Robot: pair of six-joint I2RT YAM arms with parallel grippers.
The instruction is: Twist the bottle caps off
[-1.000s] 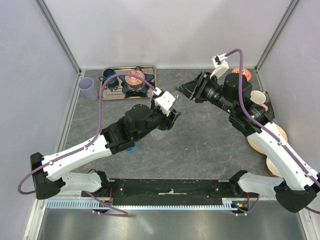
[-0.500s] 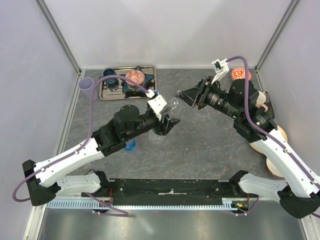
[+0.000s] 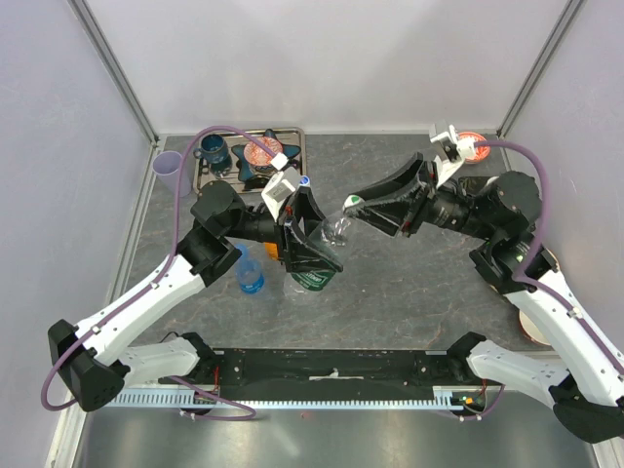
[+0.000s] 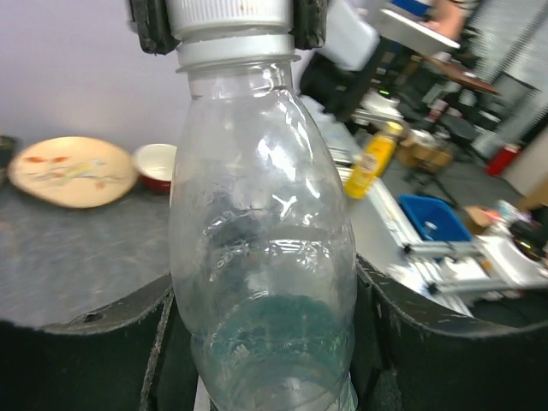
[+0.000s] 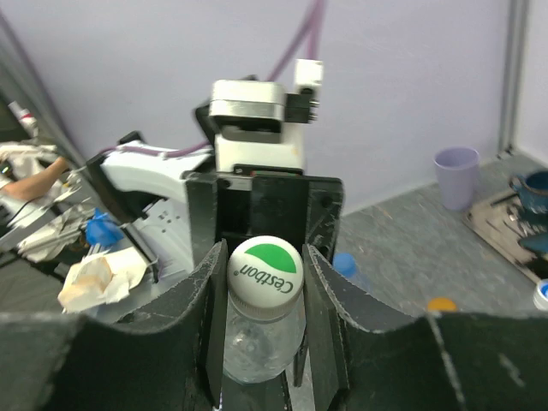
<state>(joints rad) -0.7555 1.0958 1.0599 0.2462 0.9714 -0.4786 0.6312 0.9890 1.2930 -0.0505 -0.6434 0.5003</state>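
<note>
Grey mottled table (image 3: 409, 283), lilac walls (image 3: 341, 58), green-white cap (image 5: 265, 270) on a clear bottle (image 4: 261, 257)

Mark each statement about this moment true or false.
1. The left pincer holds a clear bottle. True.
2. The right pincer has a finger on each side of the white-and-green cap. True.
3. The cap is off the bottle. False: it sits on the neck.
4. The purple cup stands inside the tray. False: it stands on the table, left of the tray.
5. A second bottle, blue-capped, stands on the table by the left arm. True.
</note>
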